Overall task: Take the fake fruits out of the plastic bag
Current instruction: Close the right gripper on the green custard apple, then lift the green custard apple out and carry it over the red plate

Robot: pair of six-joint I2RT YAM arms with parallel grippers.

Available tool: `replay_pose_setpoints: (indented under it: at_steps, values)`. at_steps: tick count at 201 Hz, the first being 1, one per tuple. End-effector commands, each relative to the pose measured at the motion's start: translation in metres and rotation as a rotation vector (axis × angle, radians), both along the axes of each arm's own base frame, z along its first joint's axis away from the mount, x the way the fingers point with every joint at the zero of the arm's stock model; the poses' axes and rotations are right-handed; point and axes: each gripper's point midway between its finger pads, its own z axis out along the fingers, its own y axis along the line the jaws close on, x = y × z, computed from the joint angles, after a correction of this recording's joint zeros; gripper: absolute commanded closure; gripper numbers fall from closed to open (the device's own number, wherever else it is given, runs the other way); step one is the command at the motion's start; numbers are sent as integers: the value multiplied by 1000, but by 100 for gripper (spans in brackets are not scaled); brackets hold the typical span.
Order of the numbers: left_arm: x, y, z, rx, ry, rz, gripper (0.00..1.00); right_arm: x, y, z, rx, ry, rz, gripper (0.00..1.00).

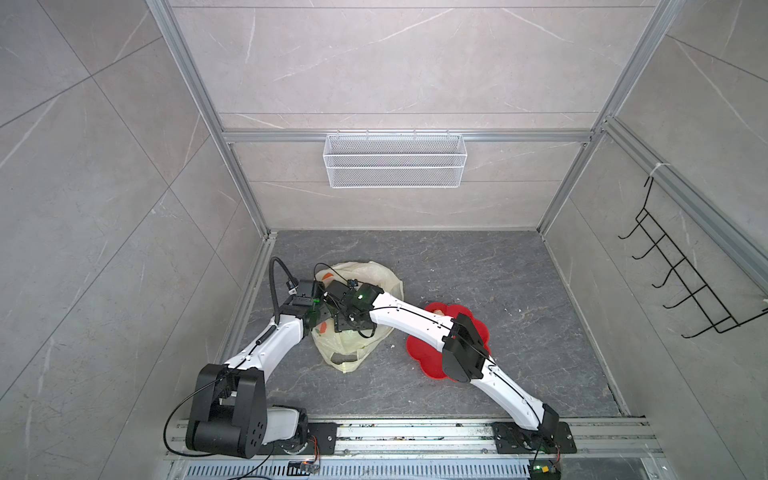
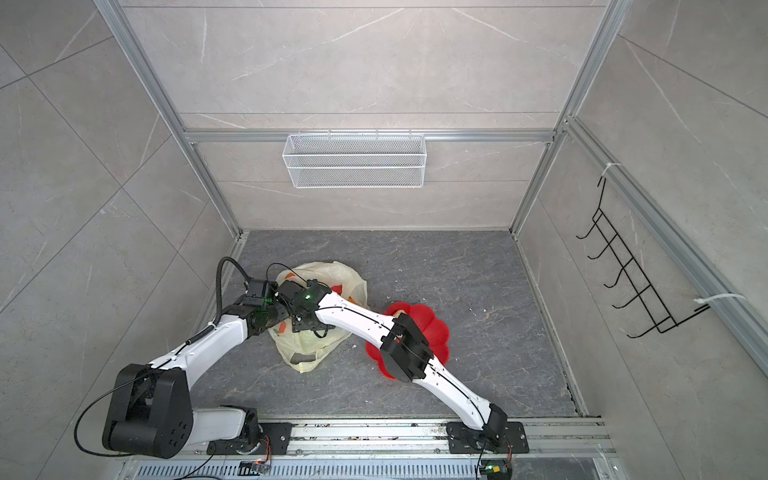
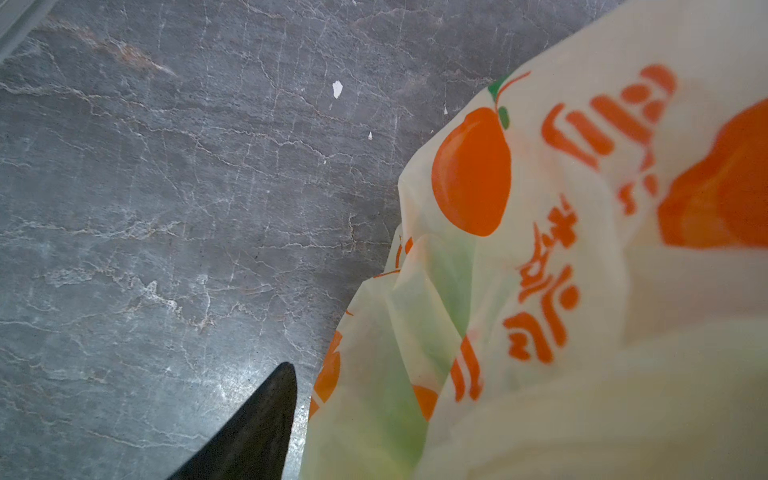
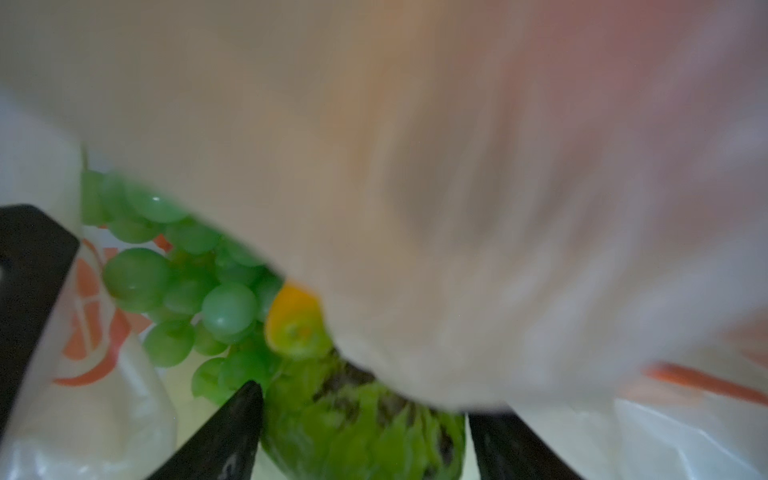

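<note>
The pale-yellow plastic bag (image 1: 374, 276) (image 2: 334, 272) with orange prints lies at the floor's middle left, and both wrists meet over it. Inside it, the right wrist view shows fake fruits: green grapes (image 4: 187, 286), a yellow-orange fruit (image 4: 291, 316) and a green bumpy fruit (image 4: 357, 428). My right gripper (image 4: 363, 401) reaches into the bag, its jaws apart on either side of the green bumpy fruit, with a thin gap on one side. My left gripper (image 3: 386, 399) is at the bag's left edge. One of its fingers (image 3: 262, 419) shows over the floor, and bag film (image 3: 519, 249) hides the other.
A red flower-shaped dish (image 1: 463, 316) (image 2: 430, 322) sits right of the bag, partly under the right arm. A white wire basket (image 1: 395, 160) hangs on the back wall and a black hook rack (image 1: 685, 274) on the right wall. Aluminium rails border the floor.
</note>
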Motion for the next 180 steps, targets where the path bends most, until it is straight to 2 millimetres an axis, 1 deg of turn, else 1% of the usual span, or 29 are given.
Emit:
replay_pose_setpoints:
  at_steps: [1, 28, 52, 76, 85, 118, 149, 180]
  values:
    - [5, -5, 10, -13, -45, -2, 31, -7, -7, -12, -34, 8, -11, 23]
    - [4, -4, 10, -7, -45, -1, 31, -3, -5, -6, -20, -16, -12, 31]
    - [5, -3, 11, -5, -47, 2, 31, 0, -7, 9, 7, -62, -13, 34]
    - [5, -3, 10, -5, -43, -1, 31, 1, -12, 30, 59, -119, -15, 35]
    - [5, -4, 10, -8, -42, -2, 31, 2, -11, 41, 86, -143, -8, 35]
    - [6, -6, 7, -15, -35, -8, 31, 0, -16, 70, 132, -223, 10, 34]
    - [6, -6, 6, -13, -33, -8, 31, -1, -19, 88, 176, -281, 21, 34]
    - [7, -6, 7, -15, -37, -9, 31, 1, -27, 99, 184, -344, 12, 34]
